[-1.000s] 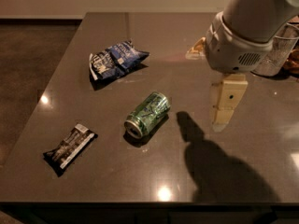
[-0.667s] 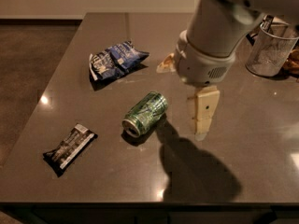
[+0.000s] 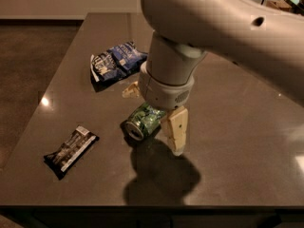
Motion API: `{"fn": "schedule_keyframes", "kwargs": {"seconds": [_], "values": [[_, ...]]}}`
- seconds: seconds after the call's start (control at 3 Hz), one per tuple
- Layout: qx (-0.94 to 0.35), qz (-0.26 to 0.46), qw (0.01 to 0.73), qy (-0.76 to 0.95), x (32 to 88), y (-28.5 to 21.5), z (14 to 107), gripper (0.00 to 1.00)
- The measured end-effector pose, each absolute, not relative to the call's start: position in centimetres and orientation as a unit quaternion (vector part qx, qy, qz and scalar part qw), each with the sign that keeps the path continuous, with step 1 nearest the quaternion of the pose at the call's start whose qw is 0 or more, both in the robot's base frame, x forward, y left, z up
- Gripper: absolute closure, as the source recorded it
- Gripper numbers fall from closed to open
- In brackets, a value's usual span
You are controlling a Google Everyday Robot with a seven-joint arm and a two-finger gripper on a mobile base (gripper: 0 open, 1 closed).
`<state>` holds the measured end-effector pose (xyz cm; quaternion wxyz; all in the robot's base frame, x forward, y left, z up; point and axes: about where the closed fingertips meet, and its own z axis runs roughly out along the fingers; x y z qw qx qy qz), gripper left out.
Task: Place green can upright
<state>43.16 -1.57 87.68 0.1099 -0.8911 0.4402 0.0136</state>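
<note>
The green can (image 3: 141, 122) lies on its side on the dark table (image 3: 237, 141), silver top facing front-left. My gripper (image 3: 152, 121) hangs directly over it, open. One cream finger (image 3: 175, 131) stands just right of the can, and the other fingertip (image 3: 129, 91) shows behind it to the left. The jaws straddle the can without closing on it. The wrist hides the can's far end.
A blue crinkled chip bag (image 3: 114, 61) lies at the back left of the can. A dark snack bar wrapper (image 3: 70, 150) lies near the front-left edge. My arm (image 3: 223, 27) crosses the upper right of the view.
My gripper has moved left and down, from beside the can to over it, with its fingers now on either side. The can has stayed where it was.
</note>
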Motion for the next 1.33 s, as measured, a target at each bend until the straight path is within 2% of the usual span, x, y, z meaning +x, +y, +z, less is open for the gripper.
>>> {"fn": "schedule_keyframes", "kwargs": {"seconds": [0.33, 0.67, 1.33], "values": [[-0.91, 0.015, 0.106, 0.401, 43.1, -0.2, 86.2, 0.0], [-0.919, 0.013, 0.096, 0.383, 43.8, 0.4, 85.3, 0.18], [-0.918, 0.017, 0.083, 0.387, 44.0, 0.7, 85.3, 0.64]]}}
